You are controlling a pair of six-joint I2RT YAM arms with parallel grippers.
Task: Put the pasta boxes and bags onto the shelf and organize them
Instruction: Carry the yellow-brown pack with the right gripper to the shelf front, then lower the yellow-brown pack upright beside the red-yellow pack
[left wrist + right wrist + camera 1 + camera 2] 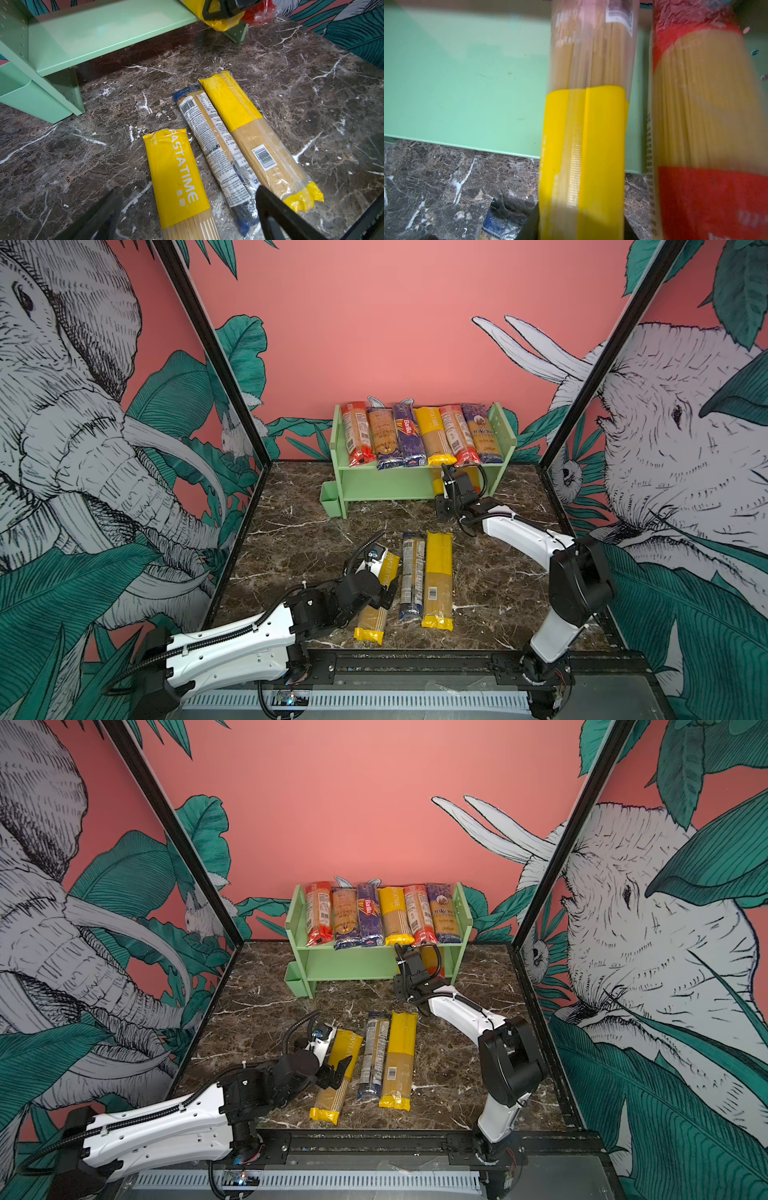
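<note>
The pale green shelf (pixel 386 485) stands at the back with several pasta packs (pixel 415 433) side by side on its top tier. My right gripper (pixel 446 475) is shut on a yellow-ended pack (pixel 583 124) that reaches in over the lower tier. A red-ended pack (pixel 706 104) lies beside it there. On the marble lie three more: a yellow PASTATIME pack (pixel 176 176), a blue-ended pack (pixel 214 133) and a second yellow pack (pixel 249 124). My left gripper (pixel 189 188) hangs open over the PASTATIME pack, a finger on either side, not touching it.
A small green cup (pixel 331 497) hangs on the shelf's left side panel. The left part of the lower tier (pixel 104 31) is bare. Painted walls and black frame posts (pixel 216 364) close in the marble table (pixel 299 539).
</note>
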